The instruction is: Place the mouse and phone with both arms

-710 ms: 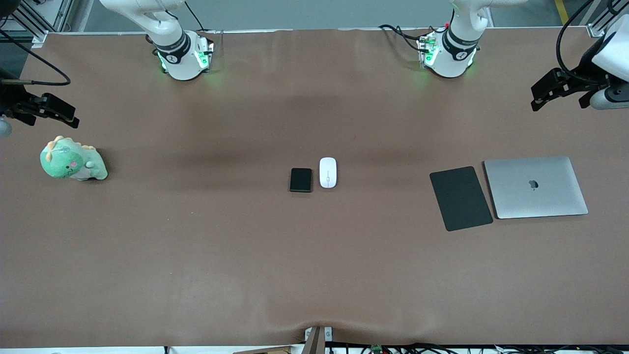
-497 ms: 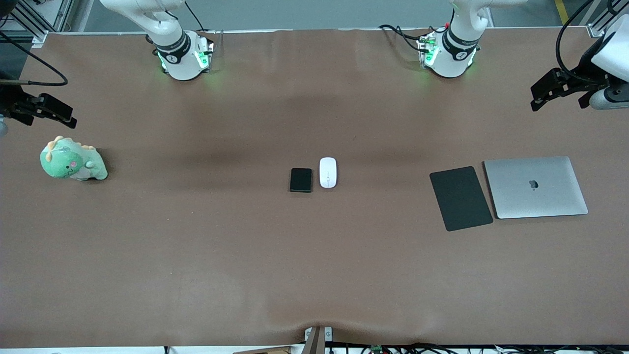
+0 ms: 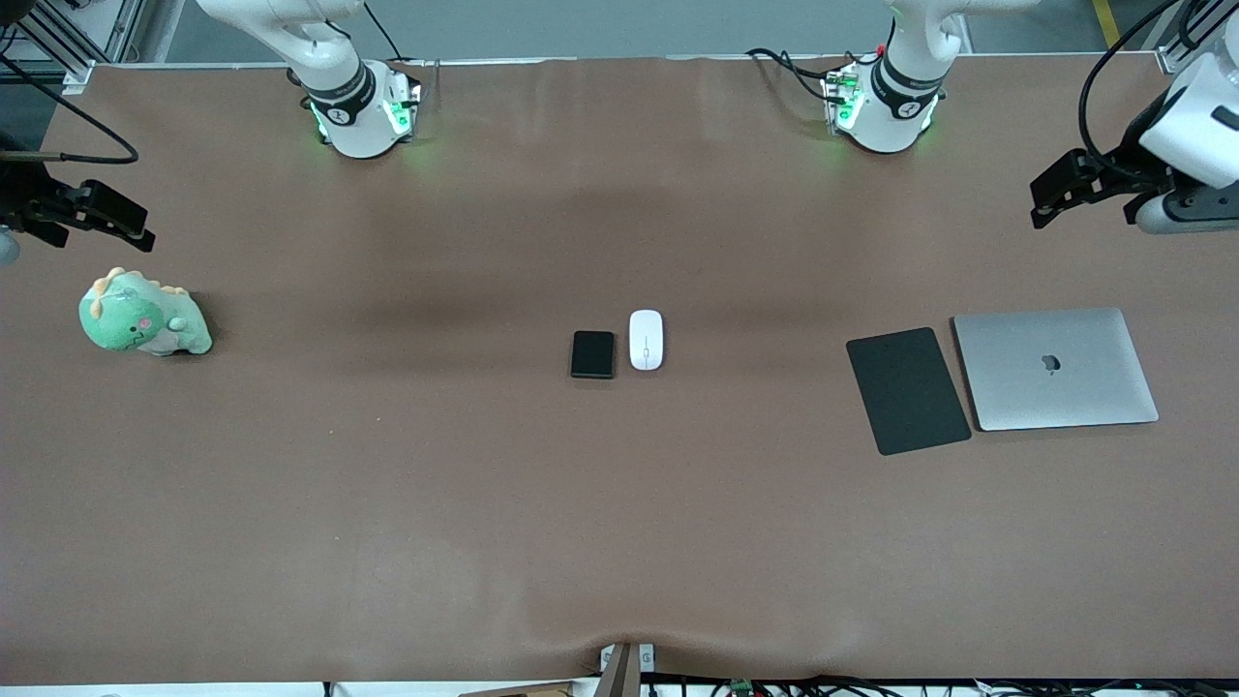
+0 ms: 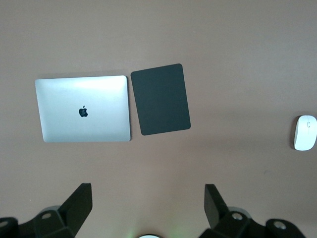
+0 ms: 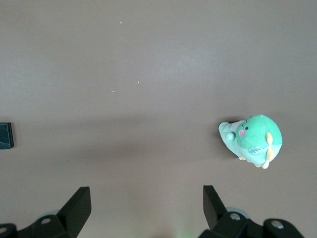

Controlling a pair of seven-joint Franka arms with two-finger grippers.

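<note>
mouse: I see the white mouse (image 3: pixel 646 340) flat on the table (image 3: pixel 484 503) at mid-table, touched by neither arm. It also shows at the edge of the left wrist view (image 4: pixel 304 132).
phone: the black phone (image 3: pixel 592 354) lies flat just beside the mouse, at its 9 o'clock in the front view, toward the right arm's end, with a thin gap between them. Only a corner of it shows in the right wrist view (image 5: pixel 6 135).
left gripper: the left gripper (image 3: pixel 1050 193) is up in the air over bare table at the left arm's end, roughly 1 o'clock from the mouse pad in the front view. I read it as released: its wrist view shows both fingers (image 4: pixel 77 206) spread wide with nothing between them.
right gripper: the right gripper (image 3: pixel 131 230) hangs over bare table at the right arm's end, about 12 o'clock from the plush in the front view. Also released: fingers (image 5: pixel 77 207) wide apart, holding nothing.
mouse pad: the matte black mouse pad (image 3: pixel 907 389) lies flat toward the left arm's end, well apart from the mouse, at its 3 o'clock.
laptop: the closed silver laptop (image 3: pixel 1055 368) sits just beside the pad, at the pad's 3 o'clock, with a narrow gap.
plush: the green dinosaur plush (image 3: pixel 142 317) sits toward the right arm's end, well apart from the phone, at its 9 o'clock.
</note>
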